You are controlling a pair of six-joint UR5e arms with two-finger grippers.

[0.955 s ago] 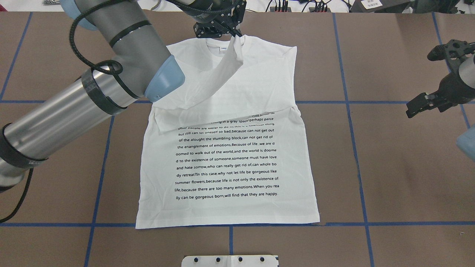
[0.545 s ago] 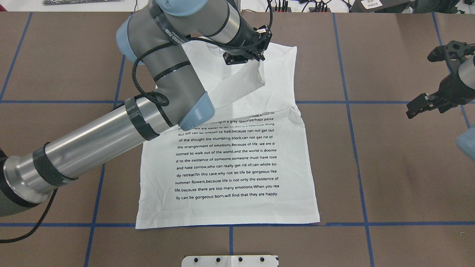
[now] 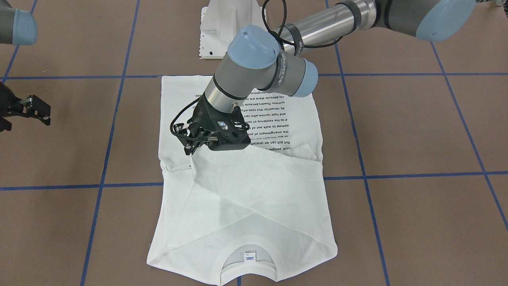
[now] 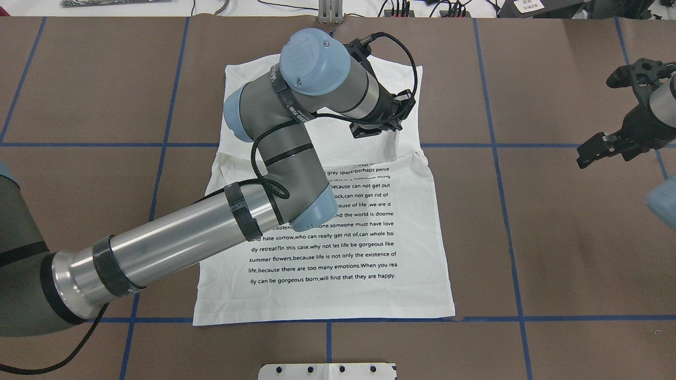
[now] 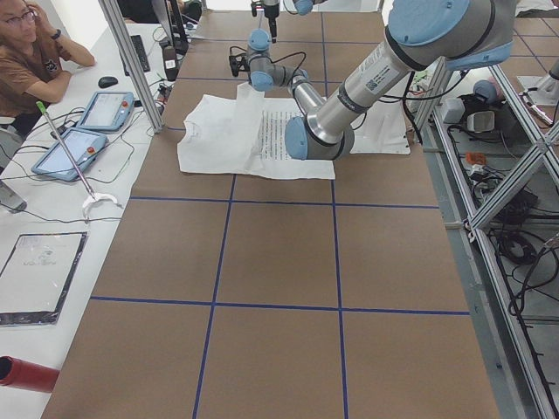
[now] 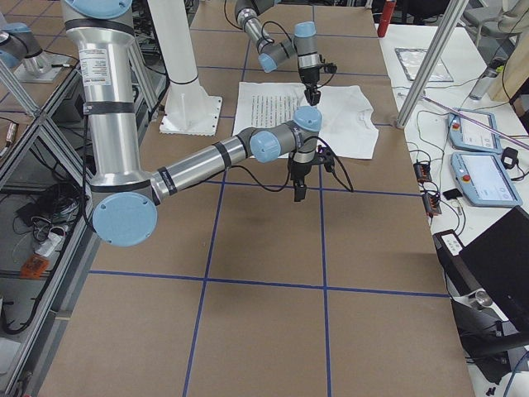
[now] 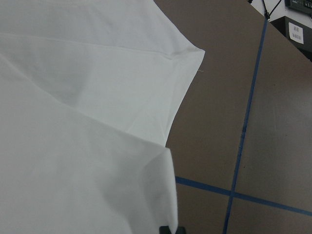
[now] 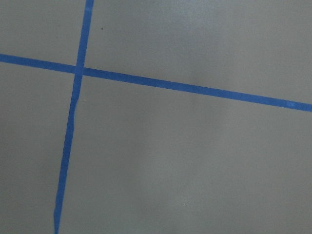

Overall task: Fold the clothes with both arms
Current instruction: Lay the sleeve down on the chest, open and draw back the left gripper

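From the 9 o'clock edge of the desk point(image 4: 554, 237) our left arm point(image 4: 158, 248) reaches over the shirt point(image 4: 327, 285). The shirt lies flat at the desk's middle, collar point(image 3: 248, 262) toward 12 o'clock, hem toward 6, printed text point(image 4: 322, 248) facing up. The left gripper point(image 3: 189, 150) is pinched shut on the sleeve point(image 4: 393, 149), low over the shirt's 2 o'clock part. We judge it holds the cuff there so the sleeve lies across the chest, inside the body's outline, ready for a later lengthwise fold. Out at 3 o'clock, well apart from the cloth, our right gripper point(image 4: 583, 157) hovers with its jaws parted and nothing in them, probably kept clear to give the crossing arm room. We count one shirt, one sleeve we can be sure of, two arms, two grippers and one white pedestal point(image 4: 327, 371) at 6 o'clock.
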